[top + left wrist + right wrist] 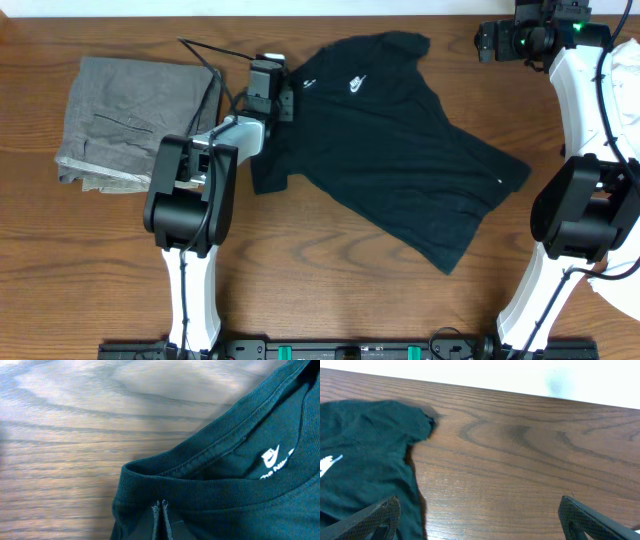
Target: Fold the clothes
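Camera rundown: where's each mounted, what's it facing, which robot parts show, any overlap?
Overhead: fixed above the table, looking straight down; black T-shirt, grey trousers, left arm and right arm show.
Left wrist: on the left arm, looking along the left gripper, closed on the T-shirt just below its collar.
Right wrist: on the right arm, looking across the table to its far edge; right gripper open, sleeve at left.
Shared: T-shirt in all three; white chest logo in overhead and right wrist.

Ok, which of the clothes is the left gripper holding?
The black T-shirt, pinched at its collar by the left gripper; the grey trousers lie folded off to one side, ungripped.
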Motion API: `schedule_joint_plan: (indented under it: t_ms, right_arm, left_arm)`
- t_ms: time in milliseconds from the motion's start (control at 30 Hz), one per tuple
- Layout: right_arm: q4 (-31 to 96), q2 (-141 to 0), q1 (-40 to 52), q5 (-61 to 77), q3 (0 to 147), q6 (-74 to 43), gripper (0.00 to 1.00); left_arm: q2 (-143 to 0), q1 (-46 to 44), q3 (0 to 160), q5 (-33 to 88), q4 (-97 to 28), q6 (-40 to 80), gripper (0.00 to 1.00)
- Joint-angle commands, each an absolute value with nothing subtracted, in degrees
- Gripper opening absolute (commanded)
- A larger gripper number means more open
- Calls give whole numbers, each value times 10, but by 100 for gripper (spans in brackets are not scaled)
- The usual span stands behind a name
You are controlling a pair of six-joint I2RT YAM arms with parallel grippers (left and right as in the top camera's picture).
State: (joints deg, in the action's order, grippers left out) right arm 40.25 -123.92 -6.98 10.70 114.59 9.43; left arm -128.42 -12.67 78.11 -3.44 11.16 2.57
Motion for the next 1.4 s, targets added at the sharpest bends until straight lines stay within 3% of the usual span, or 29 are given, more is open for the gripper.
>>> schedule_joint_plan:
  t_ms: [0,433,667,767,900,1000,1367]
  right_arm:
    - [403,-1245,-69,109,1143,88,99]
    - [403,-1245,-69,109,1143,88,99]
    - [403,-1245,-69,109,1143,88,99]
    - [404,-1245,-69,156,1143,87,99]
    - [504,-1244,-68,228,1143,95,99]
    - [590,-1244,-69,183,1143,95,99]
    - [910,-1243,-67,105,1136,193,99]
  left_arm:
    - [-1302,-113,760,-61,85,39,6]
    - [-1054,-143,760,-29,42,51,8]
    - [-886,-178,760,-4,-141,92,9]
    - [-836,-182,760,-4,-227,114,14]
    - [-795,-181,760,-4,-321,120,17]
    - [-790,-181,760,-5,-362,119,26]
    - [-837,-181,760,-5,-399,119,35]
